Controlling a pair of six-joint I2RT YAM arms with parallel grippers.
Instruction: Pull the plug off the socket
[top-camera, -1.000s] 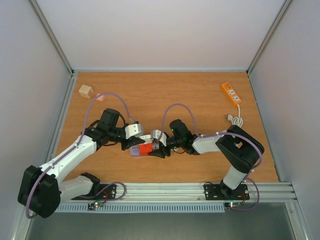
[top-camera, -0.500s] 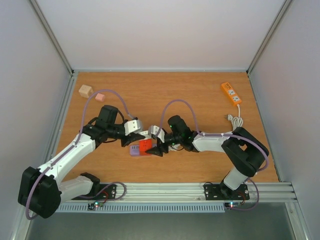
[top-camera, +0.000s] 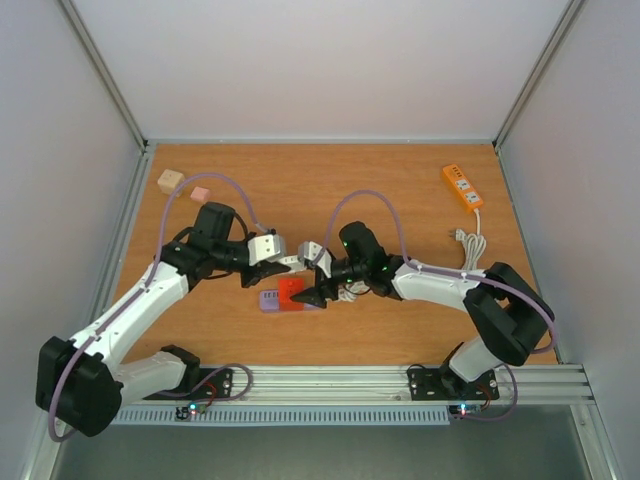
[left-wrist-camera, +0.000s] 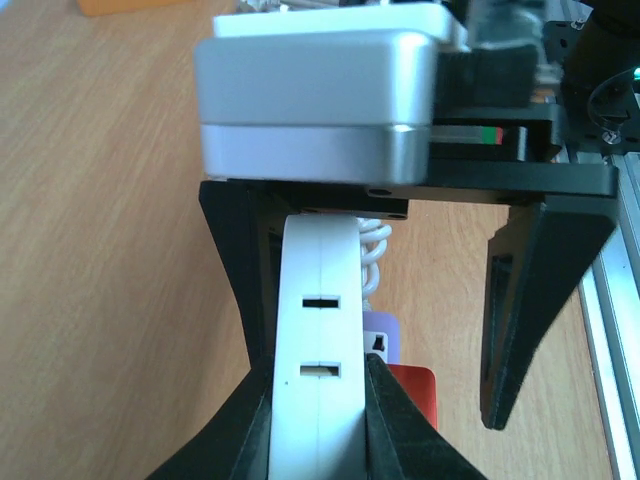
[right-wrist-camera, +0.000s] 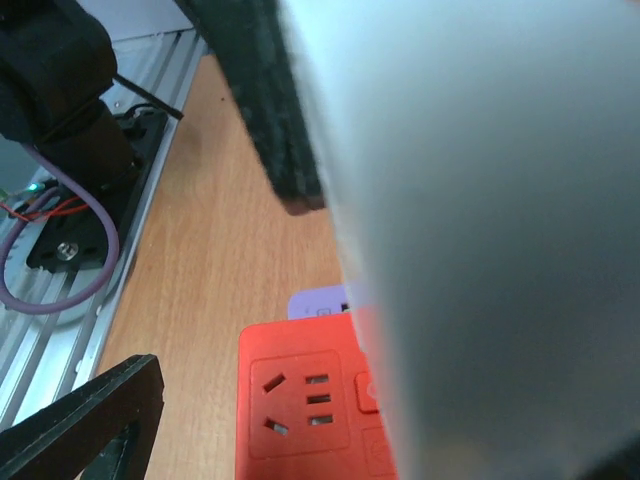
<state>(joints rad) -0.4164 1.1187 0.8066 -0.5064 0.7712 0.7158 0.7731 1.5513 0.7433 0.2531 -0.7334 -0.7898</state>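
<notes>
My left gripper (top-camera: 272, 268) (left-wrist-camera: 320, 400) is shut on a white plug (top-camera: 291, 264) (left-wrist-camera: 320, 330), held above the table. Two slots show on the plug's narrow face. Below it on the wood lies the red socket block (top-camera: 291, 292) (left-wrist-camera: 412, 390) (right-wrist-camera: 300, 400) joined to a purple one (top-camera: 268, 300) (left-wrist-camera: 385, 335); the red block's holes are bare. My right gripper (top-camera: 313, 274) faces the left one with jaws wide, a finger (left-wrist-camera: 525, 300) on each side of the plug's far end. A white coiled cable (left-wrist-camera: 374, 245) lies on the table behind. In the right wrist view the plug is a blurred mass (right-wrist-camera: 480, 250).
An orange power strip (top-camera: 461, 186) with its white cord (top-camera: 470, 238) lies at the back right. A wooden cube (top-camera: 171, 181) and a pink block (top-camera: 200, 194) sit at the back left. An aluminium rail (top-camera: 400, 380) runs along the near edge, with walls on three sides.
The right gripper's jaws have spread wide. The left gripper has drawn the white plug back and away from the red socket block, which stays on the table.
</notes>
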